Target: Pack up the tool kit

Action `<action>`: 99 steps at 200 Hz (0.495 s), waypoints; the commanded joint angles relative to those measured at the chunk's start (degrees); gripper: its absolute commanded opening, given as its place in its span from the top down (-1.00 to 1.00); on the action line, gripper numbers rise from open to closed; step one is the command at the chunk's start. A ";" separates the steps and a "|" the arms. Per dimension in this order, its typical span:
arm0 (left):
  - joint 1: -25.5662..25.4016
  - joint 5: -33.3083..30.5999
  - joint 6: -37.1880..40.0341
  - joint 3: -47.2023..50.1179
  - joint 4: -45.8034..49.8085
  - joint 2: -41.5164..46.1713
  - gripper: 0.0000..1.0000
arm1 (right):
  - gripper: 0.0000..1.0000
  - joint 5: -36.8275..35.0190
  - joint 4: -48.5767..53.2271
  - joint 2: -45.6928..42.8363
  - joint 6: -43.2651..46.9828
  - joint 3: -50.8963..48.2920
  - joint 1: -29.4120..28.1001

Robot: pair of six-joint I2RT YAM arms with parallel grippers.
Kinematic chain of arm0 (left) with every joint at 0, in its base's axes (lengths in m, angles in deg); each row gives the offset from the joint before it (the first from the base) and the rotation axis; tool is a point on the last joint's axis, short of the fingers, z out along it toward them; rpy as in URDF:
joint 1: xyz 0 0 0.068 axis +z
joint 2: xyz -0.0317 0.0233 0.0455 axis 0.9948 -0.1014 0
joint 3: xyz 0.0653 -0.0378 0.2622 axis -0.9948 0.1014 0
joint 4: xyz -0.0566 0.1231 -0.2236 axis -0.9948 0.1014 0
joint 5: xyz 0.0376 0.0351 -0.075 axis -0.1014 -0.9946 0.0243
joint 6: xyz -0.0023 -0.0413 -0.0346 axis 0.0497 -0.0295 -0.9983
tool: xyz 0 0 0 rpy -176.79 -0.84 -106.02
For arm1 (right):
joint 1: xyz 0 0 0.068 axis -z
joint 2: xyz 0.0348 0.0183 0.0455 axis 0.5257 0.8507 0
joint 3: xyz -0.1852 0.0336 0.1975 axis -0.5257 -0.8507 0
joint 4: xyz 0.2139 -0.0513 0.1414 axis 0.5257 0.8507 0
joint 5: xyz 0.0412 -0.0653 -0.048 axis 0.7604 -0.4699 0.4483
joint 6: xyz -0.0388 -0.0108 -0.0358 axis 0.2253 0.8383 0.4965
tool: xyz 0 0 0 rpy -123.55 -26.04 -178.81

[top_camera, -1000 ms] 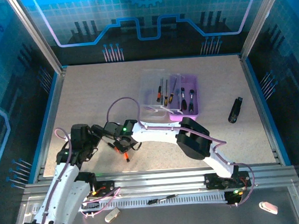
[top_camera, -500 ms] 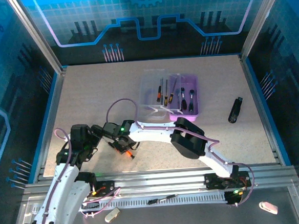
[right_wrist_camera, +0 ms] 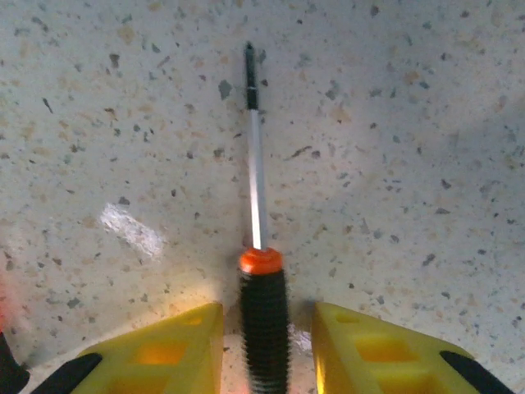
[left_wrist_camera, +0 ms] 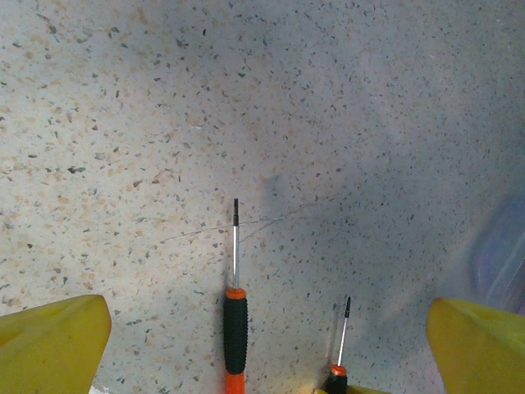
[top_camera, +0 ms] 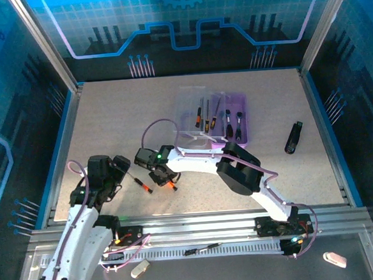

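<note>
The right pincer point(right_wrist_camera: 267, 318) has shifted right and narrowed around one screwdriver point(right_wrist_camera: 256, 180), grip uncertain, readying a carry to the case point(top_camera: 246, 116); the left pincer point(left_wrist_camera: 267, 312) stays wide.

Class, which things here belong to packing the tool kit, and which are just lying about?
For the job: purple case, clear lid, screwdrivers in the case, left loose screwdriver, right loose screwdriver.
Lying about: black object on the right, left white object on the ledge, right white object on the ledge.
</note>
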 commanded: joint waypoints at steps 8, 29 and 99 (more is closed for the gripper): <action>0.48 1.23 -0.42 0.17 -0.57 -0.11 -0.99 | 0.49 -1.87 2.78 -0.41 0.23 -0.62 0.33; 0.48 1.34 -0.10 0.06 -0.42 -0.14 -0.99 | 0.60 -2.70 2.30 -1.10 0.13 -0.99 0.37; 0.48 3.12 -0.42 -0.02 -2.99 -1.81 -0.99 | 0.62 -2.23 1.75 -6.09 0.68 -2.01 2.56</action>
